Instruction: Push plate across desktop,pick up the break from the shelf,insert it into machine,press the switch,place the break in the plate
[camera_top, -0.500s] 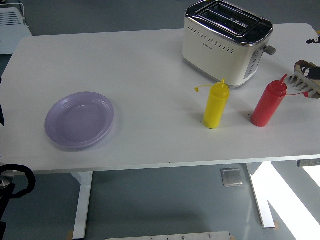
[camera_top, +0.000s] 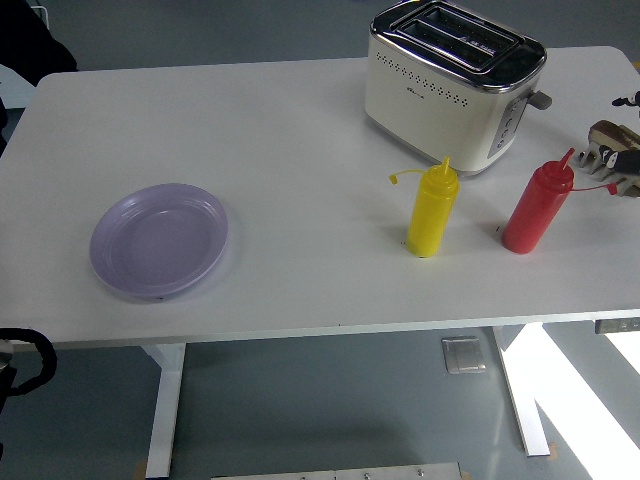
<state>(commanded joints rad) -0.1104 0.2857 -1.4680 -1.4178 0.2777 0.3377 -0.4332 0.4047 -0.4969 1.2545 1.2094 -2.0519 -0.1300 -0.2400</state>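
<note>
A round purple plastic plate (camera_top: 160, 241) sits near left on the white surface (camera_top: 290, 150); the cream toaster (camera_top: 452, 82) sits far right. Robot fingers show at the right edge.

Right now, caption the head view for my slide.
Purple plate, cream toaster, yellow and red squeeze bottles on a white table.

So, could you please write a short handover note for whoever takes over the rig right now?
Hands: the right hand is over the table at the right edge; a black part of the left arm shows at the lower left edge.
Things: round lilac plastic plate sits empty at the table's left; cream two-slot toaster stands far right with empty slots; bread rack lies at the right edge.
Done: nothing visibly.
Left: push plate, fetch bread, insert, press switch, plate it.
</note>
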